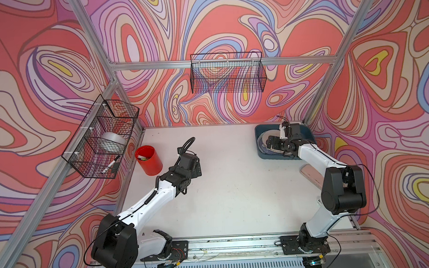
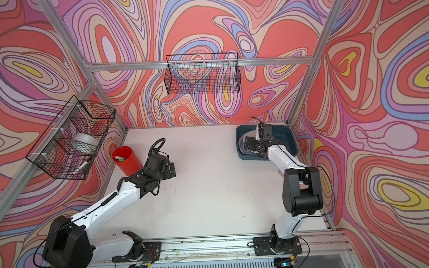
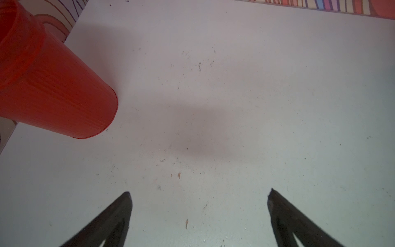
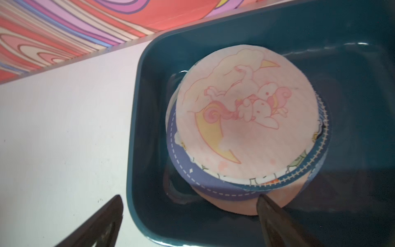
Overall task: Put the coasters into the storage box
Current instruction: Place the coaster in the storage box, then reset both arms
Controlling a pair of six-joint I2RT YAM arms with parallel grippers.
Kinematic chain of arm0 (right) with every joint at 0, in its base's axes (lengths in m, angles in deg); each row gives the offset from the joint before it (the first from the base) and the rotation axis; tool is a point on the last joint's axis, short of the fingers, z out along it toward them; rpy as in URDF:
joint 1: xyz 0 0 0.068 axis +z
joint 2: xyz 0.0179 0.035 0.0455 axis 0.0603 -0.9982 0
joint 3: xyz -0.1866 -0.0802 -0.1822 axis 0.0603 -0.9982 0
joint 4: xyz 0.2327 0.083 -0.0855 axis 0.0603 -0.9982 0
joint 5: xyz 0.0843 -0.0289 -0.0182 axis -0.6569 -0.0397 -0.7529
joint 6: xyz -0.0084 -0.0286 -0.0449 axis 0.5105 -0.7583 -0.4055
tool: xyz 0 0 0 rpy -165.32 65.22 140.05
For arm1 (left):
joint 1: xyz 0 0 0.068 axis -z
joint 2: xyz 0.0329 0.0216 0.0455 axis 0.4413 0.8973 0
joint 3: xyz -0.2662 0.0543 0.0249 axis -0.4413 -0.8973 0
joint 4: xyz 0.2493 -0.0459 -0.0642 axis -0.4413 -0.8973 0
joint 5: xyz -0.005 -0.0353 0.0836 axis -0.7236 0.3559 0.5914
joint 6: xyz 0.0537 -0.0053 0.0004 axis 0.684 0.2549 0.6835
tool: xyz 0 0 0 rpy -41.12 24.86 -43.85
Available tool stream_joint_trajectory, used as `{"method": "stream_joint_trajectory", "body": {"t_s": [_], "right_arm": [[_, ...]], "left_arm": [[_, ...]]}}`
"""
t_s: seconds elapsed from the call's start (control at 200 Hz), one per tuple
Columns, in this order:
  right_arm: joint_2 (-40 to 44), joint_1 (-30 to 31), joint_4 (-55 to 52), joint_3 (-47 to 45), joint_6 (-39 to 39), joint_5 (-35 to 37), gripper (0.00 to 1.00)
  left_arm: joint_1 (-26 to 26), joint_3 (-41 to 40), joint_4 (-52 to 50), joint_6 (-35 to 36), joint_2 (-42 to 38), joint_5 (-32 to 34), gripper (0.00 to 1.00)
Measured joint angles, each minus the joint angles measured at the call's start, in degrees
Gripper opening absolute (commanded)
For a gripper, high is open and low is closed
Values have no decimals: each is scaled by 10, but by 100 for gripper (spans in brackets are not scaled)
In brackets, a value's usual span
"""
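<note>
Directly beneath the right gripper [image 4: 190, 195], the coasters [image 4: 245, 111] are seen stacked inside the storage box [image 4: 136, 128]. A pale pink one printed with a unicorn and a moon is uppermost, and blue-edged ones are fanned out under it. The jaws are spread wide and nothing is held between them. Both fingers are poised over the box and its stack; whether the nearest edge of the stack is touched cannot be told.

The drop-off is judged to be the step in hand, with the release made. The next move is thought to call for a draw back toward the front, kept high so that the box wall is cleared and the loose stack is not dragged askew.

Across the table, the left gripper [image 3: 199, 192] is held spread and unloaded above bare tabletop, with a red cup [image 3: 57, 89] off to one side of its fingers and no coaster within reach.

Close beside the right arm, a flat pale pink thing [image 1: 309, 175] is partly hidden at the table's edge in a top view; whether it is a last coaster cannot be told. Otherwise the task is judged nearly complete.
</note>
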Motion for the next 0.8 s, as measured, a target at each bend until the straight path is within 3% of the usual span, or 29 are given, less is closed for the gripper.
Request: {"method": "stream_joint_trajectory", "body": {"t_s": [0.23, 0.376, 0.801], "right_arm": [[74, 14, 158, -197, -37, 43, 98], [75, 13, 276, -278, -61, 77, 98], [11, 9, 558, -374, -122, 119, 98]], "left_arm": [[-1, -21, 1, 17, -23, 31, 100], [-4, -47, 20, 34, -43, 54, 100], [-47, -94, 185, 151, -7, 124, 100]]}}
